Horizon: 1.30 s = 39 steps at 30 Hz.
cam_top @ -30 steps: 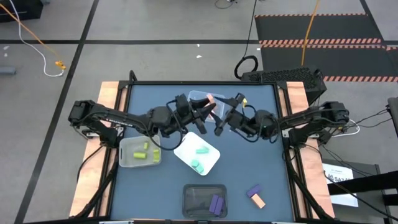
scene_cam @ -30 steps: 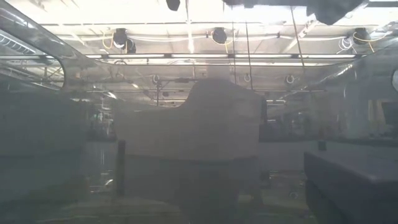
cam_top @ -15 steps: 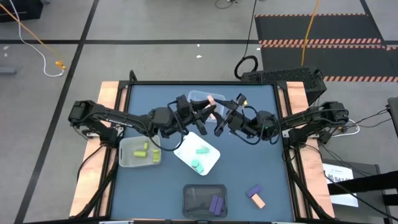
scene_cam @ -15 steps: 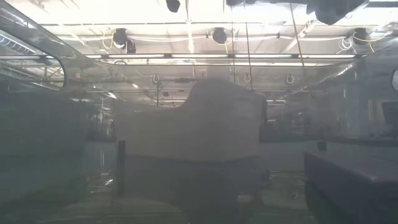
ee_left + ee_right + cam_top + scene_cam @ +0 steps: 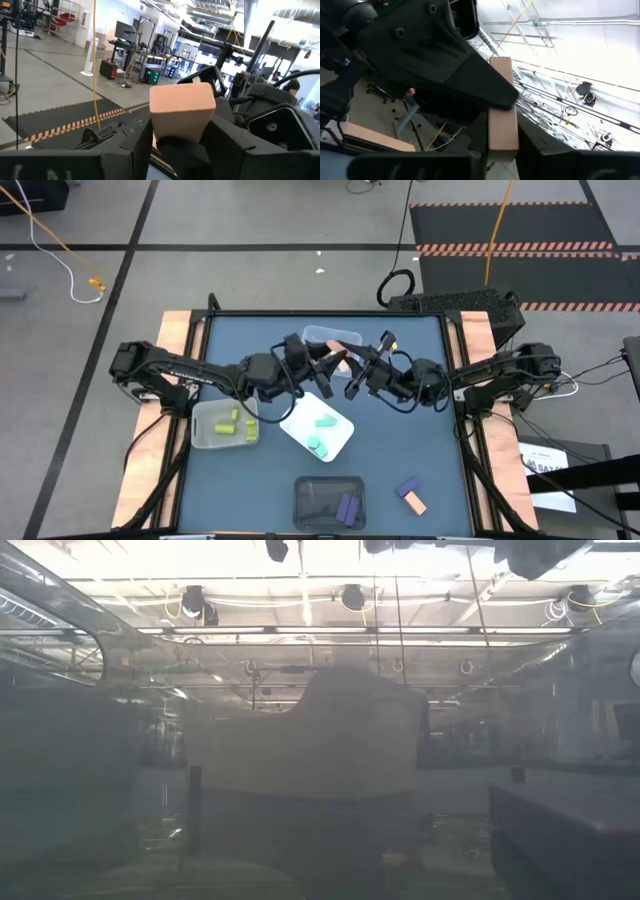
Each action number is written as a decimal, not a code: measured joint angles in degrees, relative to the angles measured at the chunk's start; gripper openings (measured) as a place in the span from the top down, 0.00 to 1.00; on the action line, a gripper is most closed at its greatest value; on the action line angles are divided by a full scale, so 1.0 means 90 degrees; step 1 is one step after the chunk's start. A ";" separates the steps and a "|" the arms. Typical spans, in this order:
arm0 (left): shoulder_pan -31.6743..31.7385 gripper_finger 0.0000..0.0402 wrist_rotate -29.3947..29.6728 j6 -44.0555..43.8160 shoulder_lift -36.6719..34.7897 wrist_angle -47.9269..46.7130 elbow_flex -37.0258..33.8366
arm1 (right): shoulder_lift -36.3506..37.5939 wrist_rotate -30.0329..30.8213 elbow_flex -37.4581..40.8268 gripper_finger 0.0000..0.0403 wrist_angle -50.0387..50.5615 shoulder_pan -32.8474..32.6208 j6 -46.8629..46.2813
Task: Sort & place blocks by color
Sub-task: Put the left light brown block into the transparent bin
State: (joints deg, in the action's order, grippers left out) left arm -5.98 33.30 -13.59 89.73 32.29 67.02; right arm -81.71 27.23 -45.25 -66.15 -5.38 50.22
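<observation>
Handoff moment up at the far middle of the table: both grippers meet nose to nose over the clear bin (image 5: 322, 337), with one salmon-orange block (image 5: 340, 358) sandwiched between them. Right gripper (image 5: 352, 365) has its fingers pressed in on the block; its wrist view shows the block (image 5: 500, 105) standing between its two dark fingers, with the other arm's gripper right up against the far end. Left gripper (image 5: 331, 364) has the same block (image 5: 181, 112) sitting between its fingers too, but they look partly spread, so I honestly can't tell if it's really gripping.

Everything else sits toward the near side from the two claws. White bin (image 5: 318, 430) with the mint-teal blocks (image 5: 317, 445) is just below them, tilted. Clear bin with the yellow-green blocks (image 5: 232, 422) sits under the left arm. Dark bin (image 5: 328, 502) at the near edge has two purple blocks (image 5: 348, 507) in it. Loose purple block (image 5: 407, 486) and another salmon-orange block (image 5: 415, 503) lie touching, near right of the dark bin.
</observation>
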 joint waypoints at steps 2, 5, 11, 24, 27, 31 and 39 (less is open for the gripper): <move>0.0000 0.58 -0.0025 0.0088 0.0002 -0.0020 0.0000 | 0.0000 -0.0031 0.0000 0.90 0.0052 -0.0006 -0.0003; 0.0012 0.57 0.0021 0.0245 0.0002 -0.0013 0.0000 | 0.0077 0.0125 0.0000 0.90 0.0240 -0.0006 -0.0012; 0.0123 0.56 0.0253 0.0627 -0.0003 -0.0061 0.0000 | 0.0180 0.0834 0.0002 0.90 0.0575 0.0037 0.0201; 0.0018 0.56 0.0302 0.0540 -0.0158 -0.1729 -0.0005 | 0.0821 0.1596 0.0010 0.90 0.1949 0.1340 0.0276; -0.0044 0.56 0.0298 0.0172 -0.0243 -0.2614 -0.0005 | 0.1097 0.0898 0.0005 0.90 0.2654 0.1676 -0.0625; -0.0150 0.56 0.0255 -0.0573 -0.0245 -0.3822 -0.0005 | 0.1229 -0.0776 0.0005 0.90 0.3271 0.2052 -0.2119; -0.0373 0.56 0.0238 -0.1860 -0.0214 -0.5537 -0.0005 | 0.1231 -0.3555 0.0005 0.90 0.2991 0.2659 -0.4078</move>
State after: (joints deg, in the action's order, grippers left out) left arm -9.33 35.44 -30.33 87.81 -17.55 66.98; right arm -70.63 -4.77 -45.21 -39.23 18.55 13.52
